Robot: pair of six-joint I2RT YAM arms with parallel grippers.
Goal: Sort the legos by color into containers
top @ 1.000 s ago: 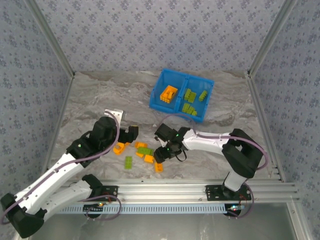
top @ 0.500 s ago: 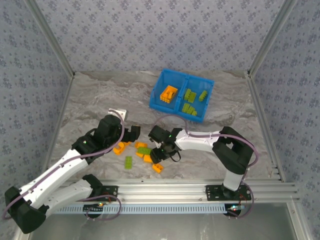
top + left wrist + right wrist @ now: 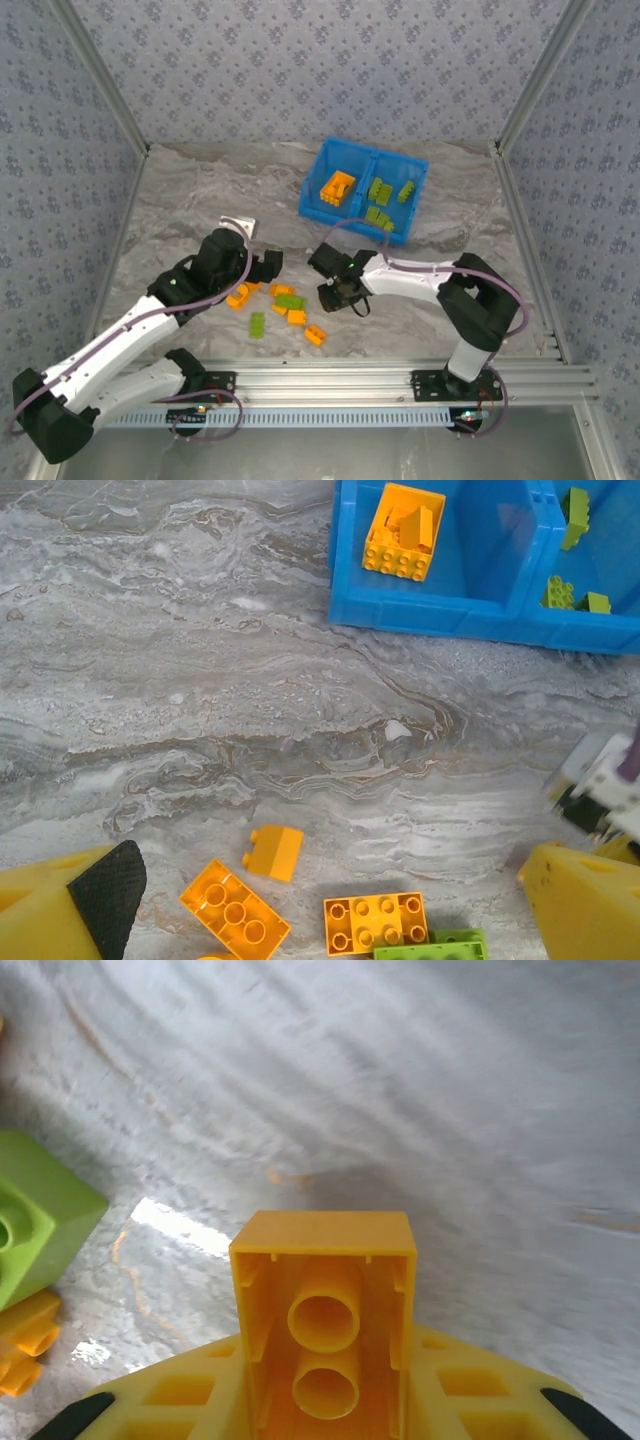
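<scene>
My right gripper (image 3: 336, 294) (image 3: 325, 1405) is shut on an orange lego (image 3: 325, 1310), held with its hollow underside facing the camera, just above the table and right of the loose pile. Loose orange legos (image 3: 238, 296) (image 3: 375, 923) and green legos (image 3: 290, 301) (image 3: 35, 1215) lie on the marble between the arms. My left gripper (image 3: 266, 267) (image 3: 340, 905) hangs open over the pile's left side, fingers wide apart. The blue bin (image 3: 318, 165) (image 3: 440, 612) stands at the back; its left container holds orange legos (image 3: 337, 187) (image 3: 404, 533), its right one green legos (image 3: 385, 200) (image 3: 572, 505).
A small white square object (image 3: 236, 224) is mounted on the left arm's wrist. Patterned walls and aluminium frame posts (image 3: 520, 90) enclose the table. Bare marble (image 3: 220, 185) stretches between the pile and the bin.
My right gripper has closed on an orange lego from the pile's right edge and drawn back to the right and a little farther away. The left arm has barely shifted.
</scene>
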